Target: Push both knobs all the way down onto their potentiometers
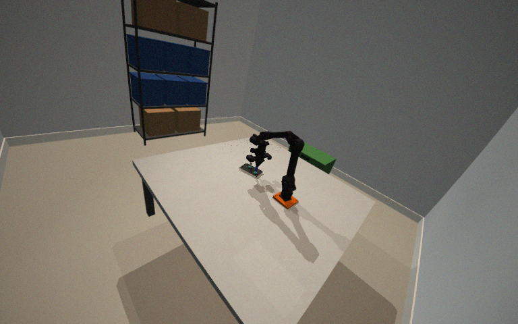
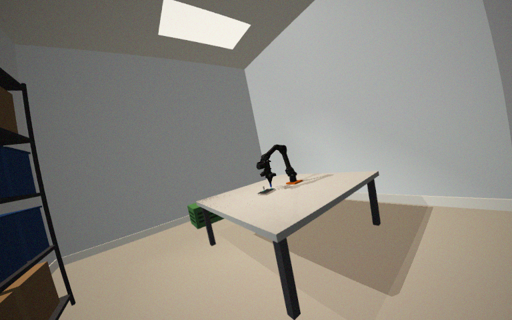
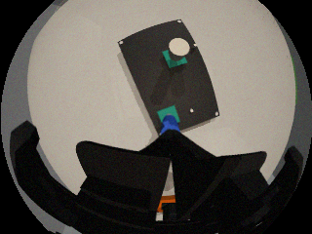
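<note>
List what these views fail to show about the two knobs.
- Blue knob, wrist view: its top is hidden by the shut pincer, so seating is unreadable.
- White knob, wrist view: seen from above, height unreadable.
- Circuit board, top and exterior views: knobs too small.

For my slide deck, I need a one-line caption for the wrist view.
Shut gripper poised over the blue knob on a dark circuit board; the white knob waits beyond.
</note>
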